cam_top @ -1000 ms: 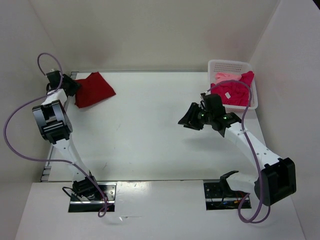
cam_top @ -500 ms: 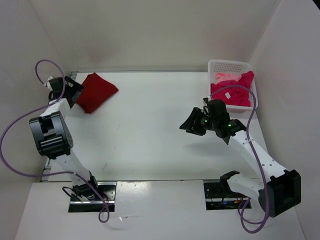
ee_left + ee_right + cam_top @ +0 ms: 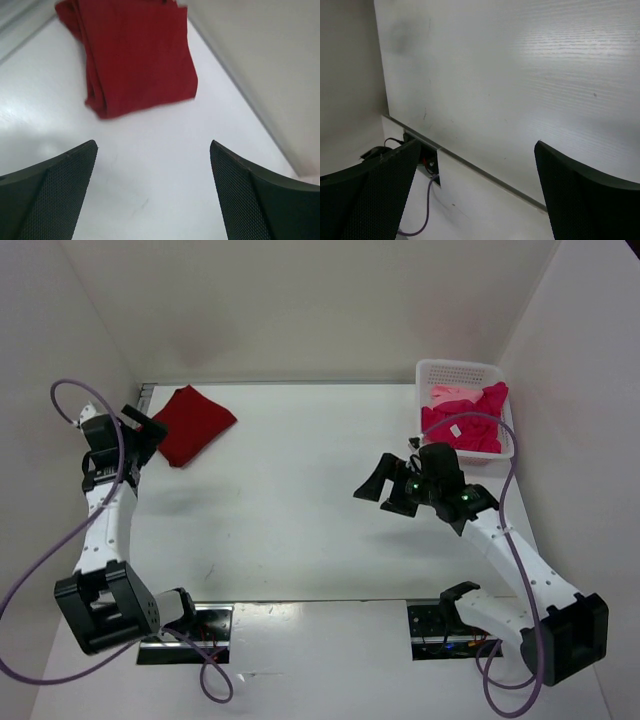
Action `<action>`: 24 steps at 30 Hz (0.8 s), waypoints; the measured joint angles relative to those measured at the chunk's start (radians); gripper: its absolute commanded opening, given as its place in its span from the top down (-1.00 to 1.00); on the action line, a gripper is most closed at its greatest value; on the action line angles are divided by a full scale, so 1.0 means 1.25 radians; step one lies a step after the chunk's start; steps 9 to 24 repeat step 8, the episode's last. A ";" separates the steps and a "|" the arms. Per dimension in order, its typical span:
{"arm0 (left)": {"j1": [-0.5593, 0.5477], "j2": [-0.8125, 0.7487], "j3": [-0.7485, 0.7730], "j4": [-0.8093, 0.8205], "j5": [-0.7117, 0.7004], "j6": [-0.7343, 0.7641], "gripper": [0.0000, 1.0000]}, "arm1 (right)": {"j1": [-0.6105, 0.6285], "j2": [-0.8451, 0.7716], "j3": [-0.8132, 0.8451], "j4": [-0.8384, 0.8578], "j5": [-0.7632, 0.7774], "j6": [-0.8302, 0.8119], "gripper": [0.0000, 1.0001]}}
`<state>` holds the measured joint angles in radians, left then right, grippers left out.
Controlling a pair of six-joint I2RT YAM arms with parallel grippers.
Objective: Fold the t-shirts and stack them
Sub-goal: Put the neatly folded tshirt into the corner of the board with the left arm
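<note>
The left tool (image 3: pixel 147 438) is wide open and holds nothing. Its two black fingers (image 3: pixel 55 185) stand far apart, well above the white tabletop (image 3: pixel 290 510). Right past the tool, toward 3 o'clock in the top view, lies the dark red t-shirt (image 3: pixel 195 422). It is folded into a flat block with its layers showing along one side. It lies in the far left corner of the tabletop, at about 10 o'clock. The tool is near the shirt but does not touch it.

The right tool (image 3: pixel 380 490) is wide open too, and it holds nothing. It hangs over a bare part of the tabletop on the right half and points toward 9 o'clock. Behind it, toward 1 o'clock, stands the white basket (image 3: pixel 458 367) in the far right corner. A bright pink t-shirt (image 3: pixel 470 435) lies crumpled in the basket, with a small white tag (image 3: pixel 453 430) on it. A pale pink t-shirt (image 3: pixel 447 395) lies in the basket too, on the 12 o'clock side of the bright one. A purple cable (image 3: pixel 505 475) loops along the right arm.
</note>
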<state>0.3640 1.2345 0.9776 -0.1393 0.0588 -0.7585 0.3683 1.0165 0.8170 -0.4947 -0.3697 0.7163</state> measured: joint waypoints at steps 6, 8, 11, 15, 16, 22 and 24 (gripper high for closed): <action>-0.011 -0.135 -0.067 -0.135 0.060 0.048 -1.00 | 0.000 -0.062 -0.007 0.000 -0.022 0.000 -1.00; -0.011 -0.164 -0.083 -0.156 0.073 0.061 -1.00 | 0.000 -0.069 -0.012 0.002 -0.035 0.000 -1.00; -0.011 -0.164 -0.083 -0.156 0.073 0.061 -1.00 | 0.000 -0.069 -0.012 0.002 -0.035 0.000 -1.00; -0.011 -0.164 -0.083 -0.156 0.073 0.061 -1.00 | 0.000 -0.069 -0.012 0.002 -0.035 0.000 -1.00; -0.011 -0.164 -0.083 -0.156 0.073 0.061 -1.00 | 0.000 -0.069 -0.012 0.002 -0.035 0.000 -1.00; -0.011 -0.164 -0.083 -0.156 0.073 0.061 -1.00 | 0.000 -0.069 -0.012 0.002 -0.035 0.000 -1.00; -0.011 -0.164 -0.083 -0.156 0.073 0.061 -1.00 | 0.000 -0.069 -0.012 0.002 -0.035 0.000 -1.00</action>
